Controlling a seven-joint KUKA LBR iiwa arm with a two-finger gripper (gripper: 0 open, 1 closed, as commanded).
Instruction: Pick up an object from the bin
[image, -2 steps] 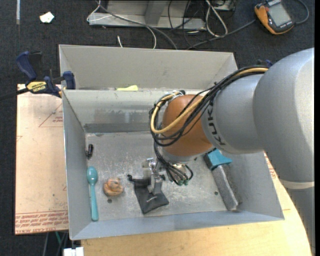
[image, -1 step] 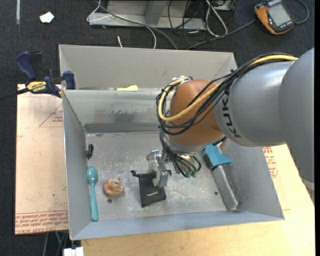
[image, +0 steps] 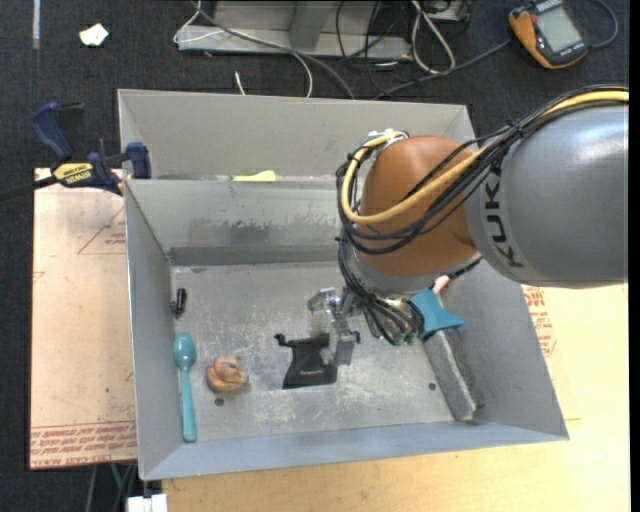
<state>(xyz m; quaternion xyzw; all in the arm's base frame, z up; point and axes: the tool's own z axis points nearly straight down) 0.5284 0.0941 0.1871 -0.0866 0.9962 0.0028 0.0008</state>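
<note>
Black flat thing (image: 310, 368) is lying at the bin's (image: 150, 320) middle by our gripper (image: 336, 326); we should be dropping straight over it. Open or shut, we cannot tell.

Contents of the bin (image: 150, 300), by count: one teal spoon (image: 186, 385); one tan lumpy item (image: 227, 375); one small black item (image: 180, 300); one black flat piece (image: 310, 368); one long grey bar (image: 455, 382); one light-blue plastic piece (image: 436, 312). Six items recorded.

Bin (image: 250, 232) is plain scuffed grey. Spoon (image: 185, 385) is teal, the lump (image: 228, 374) beside it tan-brown, the bracket (image: 308, 366) black, the bar (image: 455, 380) grey, and one scrap (image: 438, 314) bright blue. Arm cover (image: 410, 208) is orange.
</note>
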